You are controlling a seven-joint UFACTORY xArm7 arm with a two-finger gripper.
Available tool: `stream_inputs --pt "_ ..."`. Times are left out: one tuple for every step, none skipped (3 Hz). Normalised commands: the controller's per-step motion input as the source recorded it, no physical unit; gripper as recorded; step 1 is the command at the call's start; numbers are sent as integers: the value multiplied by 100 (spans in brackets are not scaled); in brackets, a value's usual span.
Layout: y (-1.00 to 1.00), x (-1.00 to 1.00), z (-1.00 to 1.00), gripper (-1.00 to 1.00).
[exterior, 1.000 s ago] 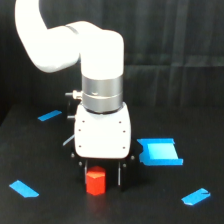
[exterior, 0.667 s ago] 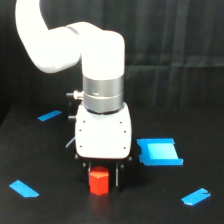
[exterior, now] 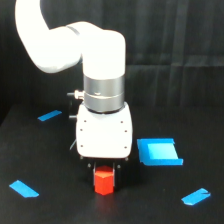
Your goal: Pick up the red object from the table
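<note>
The red object, a small red-orange hexagonal block, stands on the black table in the lower middle of the exterior view. My gripper hangs straight down over it from the white arm. Its dark fingers press close against both sides of the block, and the block's top sits between them. The block still rests on the table. The white gripper body hides the upper part of the fingers.
A blue square patch lies just to the exterior view's right of the gripper. Blue tape strips lie at the back left, front left and front right. A black curtain hangs behind.
The red block has shifted a little to the exterior view's right, to the middle under the gripper. The fingers now sit tight against it. The arm has stayed low.
</note>
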Motion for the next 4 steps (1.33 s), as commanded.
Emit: stream_inputs --pt "-3 -11 84 -100" --pt "11 -18 85 -97" --pt "-7 -2 90 -96" --pt "15 -6 100 -100"
